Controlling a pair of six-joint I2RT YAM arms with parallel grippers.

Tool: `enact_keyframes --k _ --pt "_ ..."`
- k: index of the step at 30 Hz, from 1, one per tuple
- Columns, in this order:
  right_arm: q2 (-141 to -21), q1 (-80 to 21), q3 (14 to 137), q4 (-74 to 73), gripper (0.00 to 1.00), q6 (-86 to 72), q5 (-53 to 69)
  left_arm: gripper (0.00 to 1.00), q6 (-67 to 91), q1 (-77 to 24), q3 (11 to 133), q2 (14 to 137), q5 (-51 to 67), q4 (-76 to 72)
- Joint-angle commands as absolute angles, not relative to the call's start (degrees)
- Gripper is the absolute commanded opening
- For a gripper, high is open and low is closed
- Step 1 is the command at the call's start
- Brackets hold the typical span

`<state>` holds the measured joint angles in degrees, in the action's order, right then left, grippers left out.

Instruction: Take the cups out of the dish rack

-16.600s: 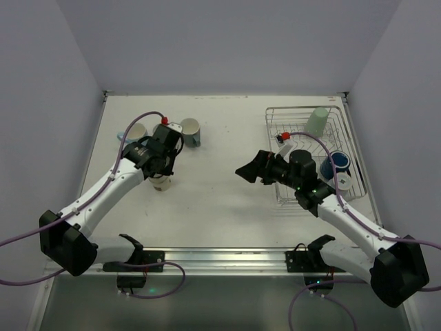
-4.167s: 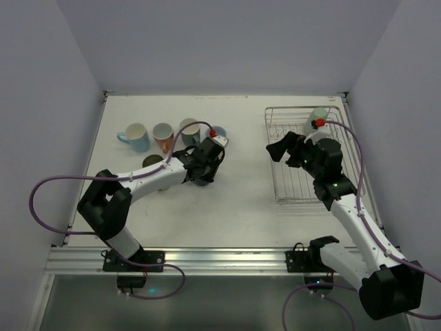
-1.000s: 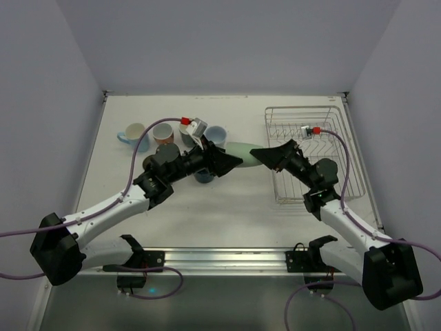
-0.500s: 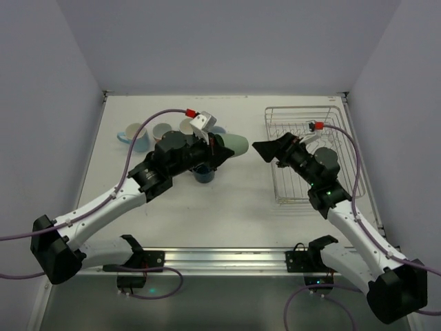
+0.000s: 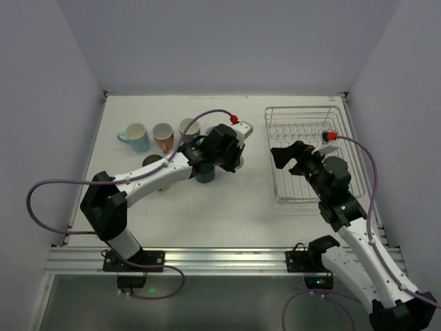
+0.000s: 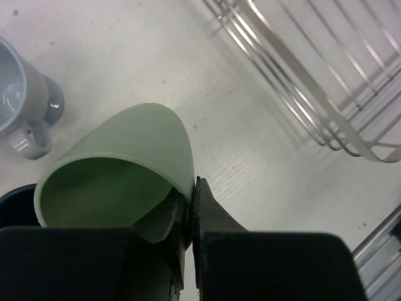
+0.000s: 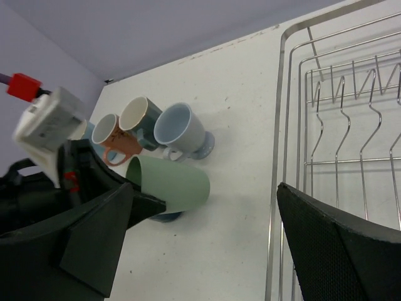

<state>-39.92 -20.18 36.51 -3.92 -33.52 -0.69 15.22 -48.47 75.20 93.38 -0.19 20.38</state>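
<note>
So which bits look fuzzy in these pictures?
Right wrist view: the white box by the red plug is smeared, while the green cup and the rack look sharp. Left wrist view: the left tool pinching the cup is a dark, soft-edged blob. Top view: nothing fuzzy, even light, only faint shadows.

Bright, even light; soft shadows, sharp focus.

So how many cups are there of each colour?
Pale green cup: 1
Dark blue cup: 1
Light blue cup: 1
Salmon cup: 1
Grey-teal cup: 1
Pale grey-blue cup: 1
Brown cup: 1
Total in view: 7
</note>
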Motion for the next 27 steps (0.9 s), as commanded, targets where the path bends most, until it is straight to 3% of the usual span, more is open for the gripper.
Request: enact_keyframes --k 1,18,19,22,23,27 --pt "-37.4 -20.0 39.3 -5.5 0.99 -30.7 -4.4 0.00 12.5 -49.2 80.9 96.5 -4.7 25.8" --pt "-30.8 -20.0 37.2 -4.7 0.99 -31.5 -5.4 0.02 11.7 -50.9 87.7 109.7 -10.5 31.4" --pt "-30.7 -20.0 37.2 -4.7 0.99 -31.5 -5.4 0.05 11.7 -51.0 87.9 109.9 -10.5 31.4" --pt "-30.2 -20.0 37.4 -4.7 0.99 -31.6 -4.8 0.24 11.8 -50.9 88.7 110.1 -10.5 31.6" --pt "-30.1 -20.0 37.4 -4.8 0.99 -31.6 -4.8 0.36 11.8 -51.0 88.9 110.0 -10.5 31.6" --pt "-29.5 -20.0 37.7 -4.8 0.99 -31.6 -5.0 0.58 12.0 -50.9 89.6 109.1 -10.6 31.6"
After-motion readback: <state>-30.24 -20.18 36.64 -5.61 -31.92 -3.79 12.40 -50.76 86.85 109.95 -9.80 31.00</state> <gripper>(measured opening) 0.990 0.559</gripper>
